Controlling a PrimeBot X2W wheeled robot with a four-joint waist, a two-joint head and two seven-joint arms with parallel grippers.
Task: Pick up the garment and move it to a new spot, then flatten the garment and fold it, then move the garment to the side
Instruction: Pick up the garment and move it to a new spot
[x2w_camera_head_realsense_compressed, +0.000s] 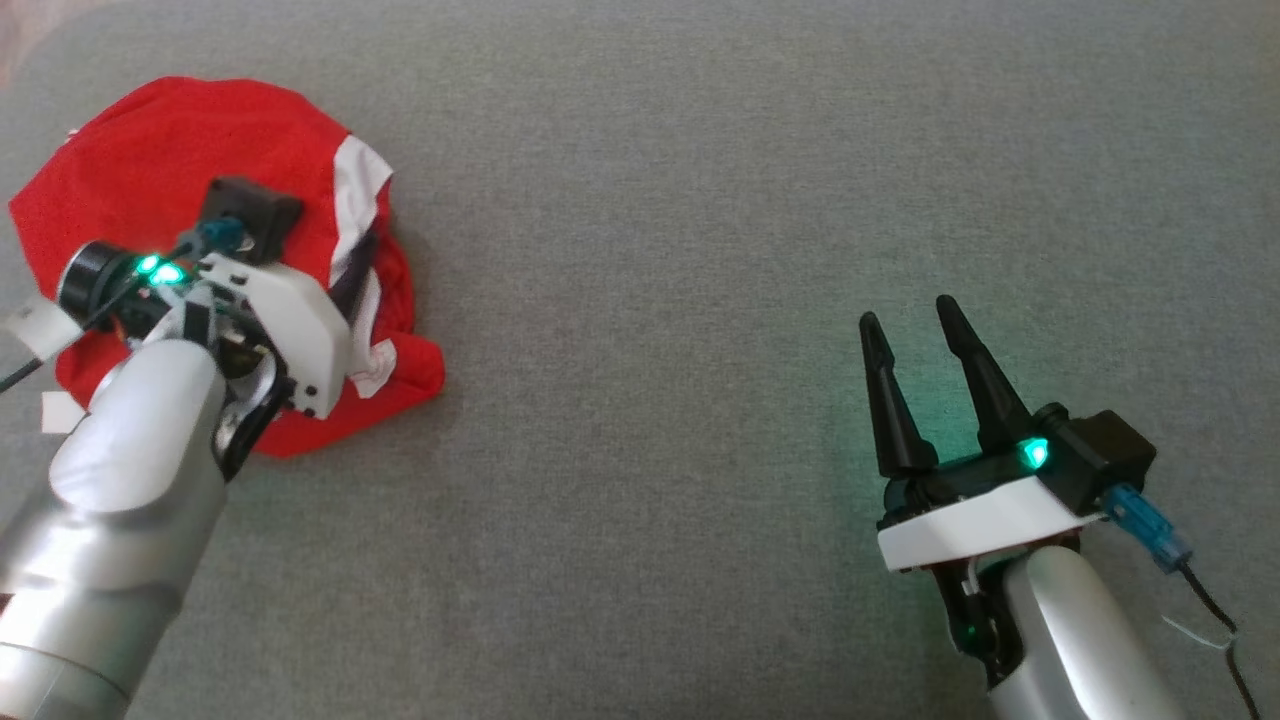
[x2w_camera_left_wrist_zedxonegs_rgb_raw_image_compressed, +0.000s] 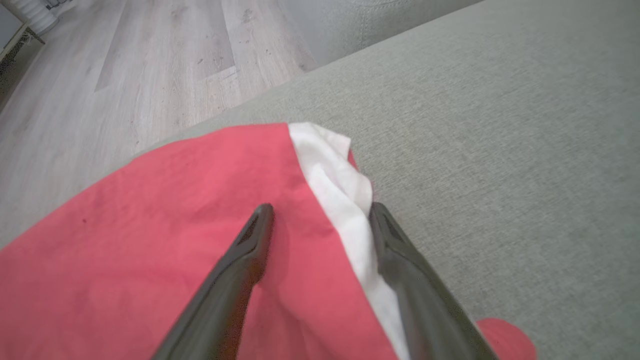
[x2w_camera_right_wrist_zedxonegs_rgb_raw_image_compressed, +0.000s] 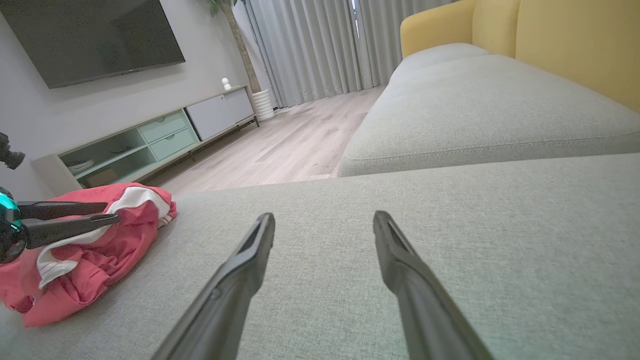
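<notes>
**A:** Two grippers, both spread wide and holding nothing. Which do we send to the garment?

**B:** The left gripper. We have it right over the garment, near the left edge of the cushion. Its jaws straddle red cloth and the white stripe. We can't tell whether they touch.

**A:** And the right gripper?

**B:** It is well apart, over bare cushion, and the garment lies off to its left.

**A:** Is there a long axis we should line up with?

**B:** We'd say none, since it's crumpled and roughly round. We judge a straight drop and pinch with the left would do.
</notes>
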